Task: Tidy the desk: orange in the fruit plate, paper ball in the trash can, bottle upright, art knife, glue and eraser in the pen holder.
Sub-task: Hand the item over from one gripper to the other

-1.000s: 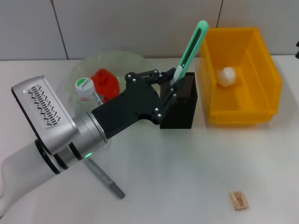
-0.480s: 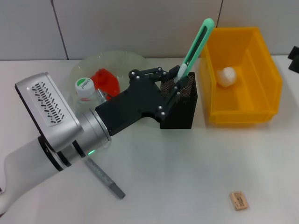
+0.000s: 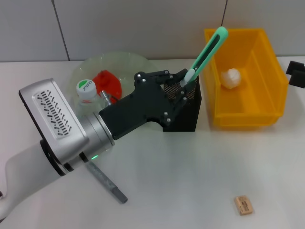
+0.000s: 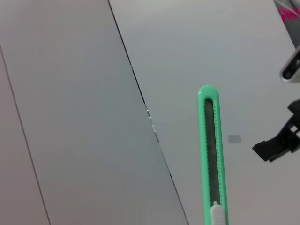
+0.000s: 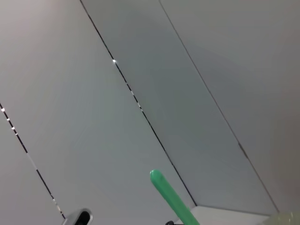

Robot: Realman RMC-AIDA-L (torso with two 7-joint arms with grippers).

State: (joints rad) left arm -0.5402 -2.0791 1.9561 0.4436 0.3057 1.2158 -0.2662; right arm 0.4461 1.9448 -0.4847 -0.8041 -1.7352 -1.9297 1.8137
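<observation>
Above the black mesh pen holder [image 3: 183, 107], the left gripper [image 3: 183, 86] pinches the lower end of the green art knife [image 3: 206, 55], its fingers closed on the white slider part near the base. The knife tilts up and toward the right, its tip reaching over the far-left corner of the yellow trash can [image 3: 267, 107]; its bottom end is in the gripper, well above the holder's mouth. In the left wrist view the knife [image 4: 212, 154] runs up against the grey wall panels.

Just left of the holder stands the bottle [image 3: 88, 98], upright with a green-and-white cap, partly hidden by the left arm. Behind it lies the clear fruit plate [image 3: 124, 62] with an orange-red object [image 3: 107, 83] in it. The paper ball [image 3: 232, 78] rests inside the trash can. On the table, the grey glue stick [image 3: 106, 182] lies below the arm, and the eraser [image 3: 243, 205] lies well apart toward the near right. The right gripper [image 3: 296, 74] shows only at the far right edge, beside the trash can; its state cannot be made out.
</observation>
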